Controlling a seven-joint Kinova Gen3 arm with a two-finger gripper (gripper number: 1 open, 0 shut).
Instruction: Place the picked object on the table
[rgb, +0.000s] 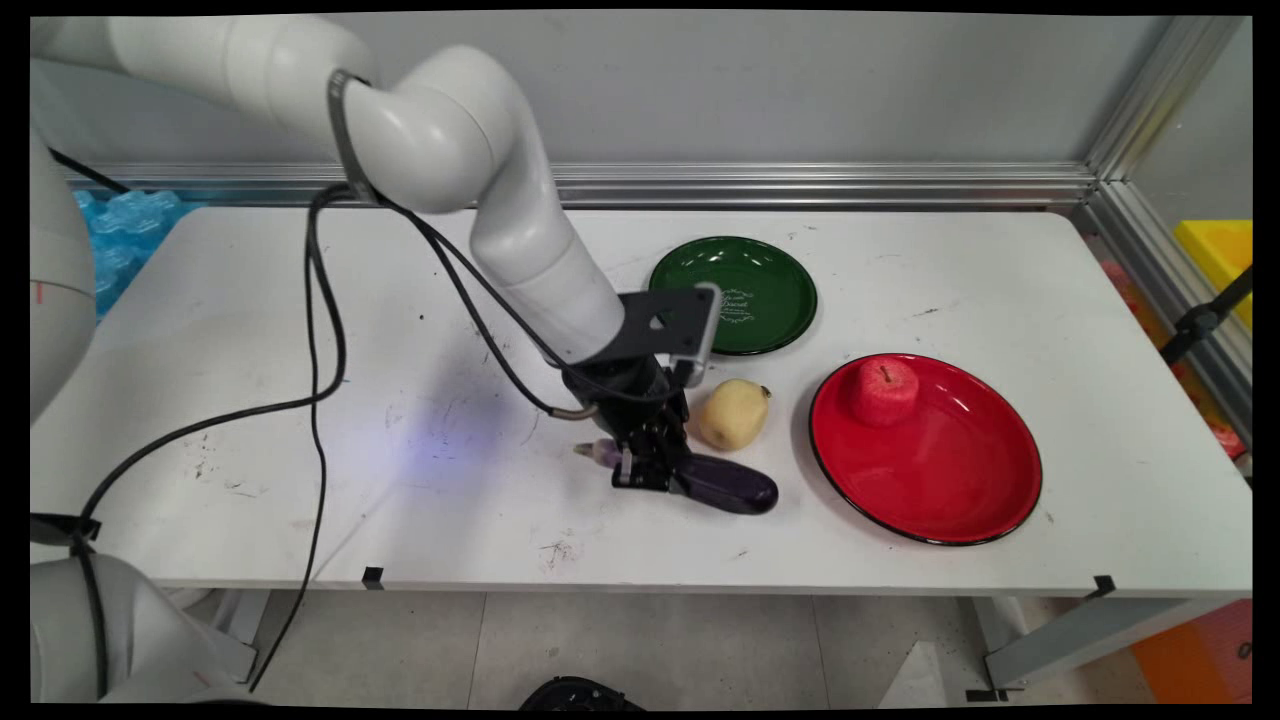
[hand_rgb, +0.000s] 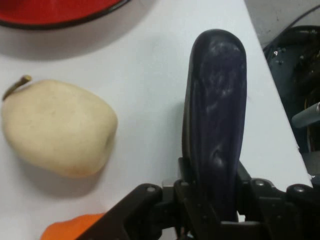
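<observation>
**Gripper clamped on eggplant, low at table centre**

Gripper is low over the table, near the front-centre. Its fingers are closed in on either side of a dark purple eggplant; in the hand view both sit tight against the eggplant's flanks, so it is gripped, not just straddled. The eggplant lies flat on its side: rounded fat end points toward the red plate, pale stem end sticks out on the opposite side of the gripper. Can't tell whether the eggplant is resting on the table or just off it.

Just beside the eggplant, on the far side, sits a pale yellow pear with a short brown stem. Near it, but not touching in the hand view.

Red plate is to the right of the pear, close but apart. A red apple sits on its far-left part, stem up.

Green plate lies behind the gripper toward the wall, partly hidden by the arm's wrist bracket. White lettering on it, too small to read.

A bit of something orange shows at the hand view's bottom edge; can't identify it.
</observation>
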